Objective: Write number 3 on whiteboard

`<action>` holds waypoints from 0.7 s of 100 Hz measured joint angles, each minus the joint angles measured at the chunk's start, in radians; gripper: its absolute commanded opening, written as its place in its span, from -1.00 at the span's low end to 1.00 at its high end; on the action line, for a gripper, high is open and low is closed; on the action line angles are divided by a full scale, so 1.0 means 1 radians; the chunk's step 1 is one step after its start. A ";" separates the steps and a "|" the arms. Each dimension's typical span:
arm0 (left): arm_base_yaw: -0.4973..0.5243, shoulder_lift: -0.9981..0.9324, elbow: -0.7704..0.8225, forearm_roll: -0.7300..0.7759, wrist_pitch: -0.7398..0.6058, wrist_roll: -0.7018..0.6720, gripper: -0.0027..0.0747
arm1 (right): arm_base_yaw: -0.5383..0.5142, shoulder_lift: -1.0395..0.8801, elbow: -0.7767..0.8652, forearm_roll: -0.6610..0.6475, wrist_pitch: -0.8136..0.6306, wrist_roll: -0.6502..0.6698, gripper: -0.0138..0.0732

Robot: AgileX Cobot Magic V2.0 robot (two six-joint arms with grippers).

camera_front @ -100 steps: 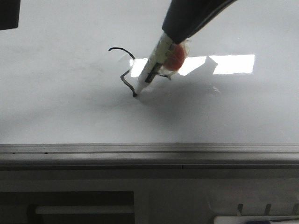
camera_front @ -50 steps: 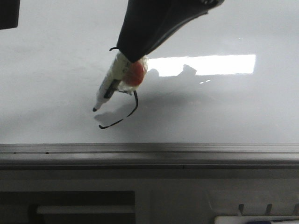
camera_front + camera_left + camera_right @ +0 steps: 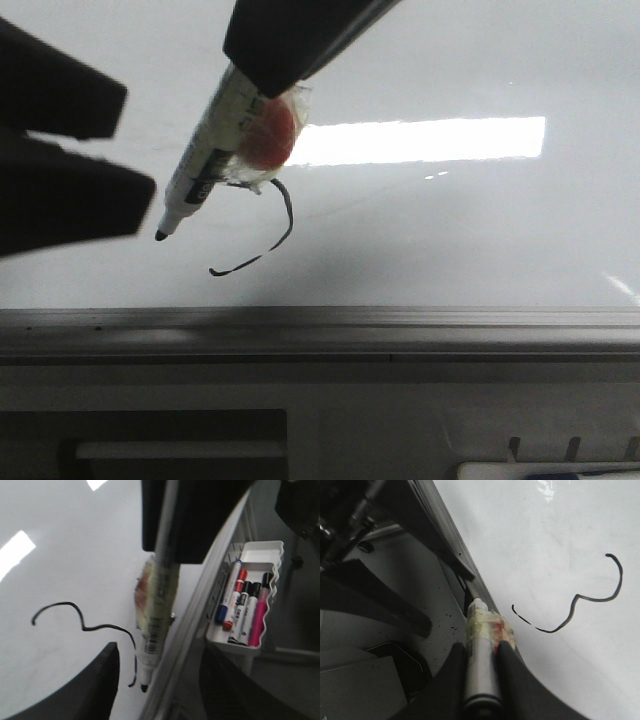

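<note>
The whiteboard (image 3: 460, 230) fills the front view, with a bright rectangular reflection. The number 3 (image 3: 85, 627) is a thin black wobbly line; only its lower curve (image 3: 283, 225) shows in the front view, and it shows whole in the right wrist view (image 3: 575, 605). My right gripper (image 3: 262, 62) is shut on a white marker pen (image 3: 200, 180) wrapped in tape with a red patch. The pen's black tip points down, left of the line's lower end. My left gripper (image 3: 140, 145) is open and empty, just left of the pen's tip.
The board's grey metal frame (image 3: 320, 325) runs along its near edge. A white tray (image 3: 250, 605) with several coloured markers hangs beyond the frame. Its corner shows in the front view (image 3: 540, 470).
The lower curve of the 3 was drawn. The pen then moved left, away from the line's end. My left gripper has come into the front view from the left.
</note>
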State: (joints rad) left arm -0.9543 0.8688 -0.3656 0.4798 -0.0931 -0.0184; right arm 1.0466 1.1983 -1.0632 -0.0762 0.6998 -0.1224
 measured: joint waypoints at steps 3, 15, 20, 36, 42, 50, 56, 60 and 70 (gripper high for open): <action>-0.001 0.021 0.000 -0.002 -0.008 0.000 -0.06 | 0.007 0.000 0.000 0.000 0.000 0.000 -0.82; -0.001 0.091 -0.009 -0.014 -0.064 0.000 -0.06 | 0.024 0.000 0.000 0.000 0.009 0.000 -0.82; -0.001 0.108 -0.015 -0.026 -0.081 0.000 -0.06 | 0.026 0.000 0.000 0.000 0.011 0.000 -0.82; 0.001 0.140 -0.023 -0.039 -0.096 0.000 -0.16 | 0.028 0.000 0.000 0.000 0.021 0.000 -0.82; 0.001 0.145 -0.023 -0.049 -0.096 0.000 -0.42 | 0.028 0.000 0.000 0.000 0.023 0.000 -0.82; 0.001 0.148 -0.023 -0.055 -0.096 0.000 -0.91 | 0.028 0.000 0.000 0.000 0.028 0.000 -0.82; 0.001 0.148 -0.023 -0.057 -0.096 0.000 -0.99 | 0.028 0.000 0.000 0.000 0.027 0.000 -0.82; 0.001 0.148 -0.023 -0.049 -0.096 0.008 -0.99 | 0.028 0.000 0.000 0.002 0.027 0.000 -0.82; 0.001 0.148 -0.023 -0.043 -0.096 0.018 -0.99 | 0.028 0.000 0.000 0.004 0.029 0.000 -0.82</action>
State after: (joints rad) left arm -0.9530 1.0163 -0.3889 0.4370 -0.1888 0.0000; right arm 1.0749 1.1983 -1.0632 -0.0719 0.7293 -0.1224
